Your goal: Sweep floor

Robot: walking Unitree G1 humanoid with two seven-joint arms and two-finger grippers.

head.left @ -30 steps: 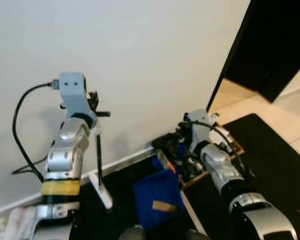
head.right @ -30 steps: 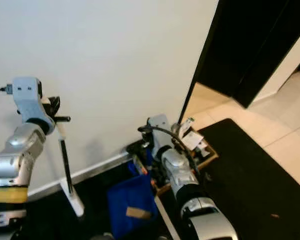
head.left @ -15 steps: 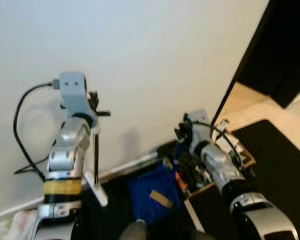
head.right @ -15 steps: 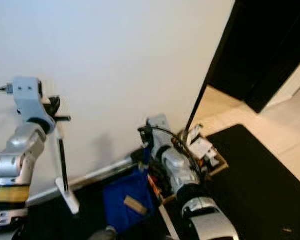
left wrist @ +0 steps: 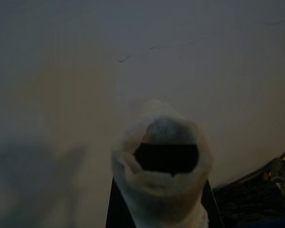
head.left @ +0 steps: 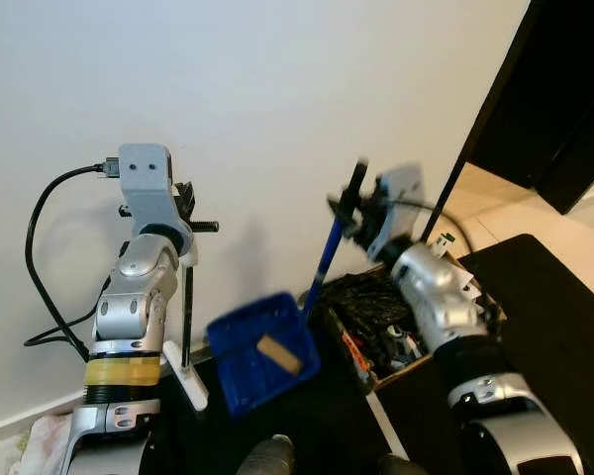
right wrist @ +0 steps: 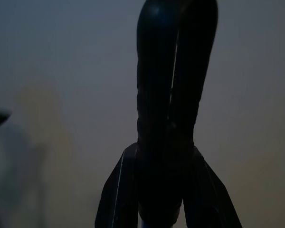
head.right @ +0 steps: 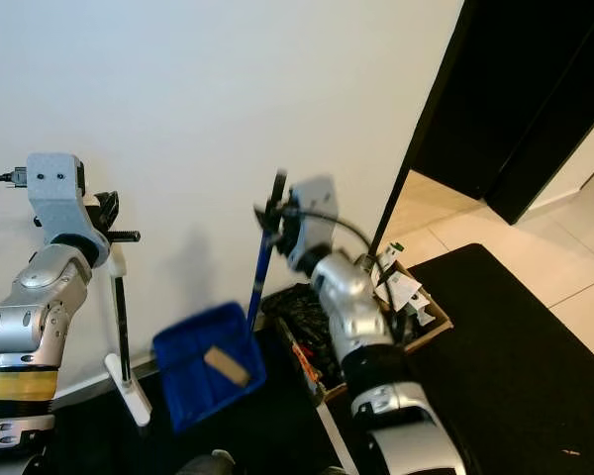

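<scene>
The blue dustpan (head.left: 260, 351) hangs tilted below the right gripper (head.left: 354, 203), which pinches the top of its long handle (head.left: 327, 259); a tan scrap (head.left: 278, 353) lies in the tray. The left gripper (head.left: 183, 220) clamps the broom handle (head.left: 187, 307), its white-wrapped end poking between the fingers. Beneath the right gripper sits a cluttered box (head.left: 396, 332). With the pan tipped, the scrap could slide out onto the black mat (head.left: 549, 317).

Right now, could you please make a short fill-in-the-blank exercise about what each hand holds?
1. The right hand holds the handle of a dustpan whose colour is ____.
2. The left hand holds a broom handle that stands near the ____ wall.
3. The brown scrap lies ____ the dustpan.

Missing words: blue; white; inside
</scene>
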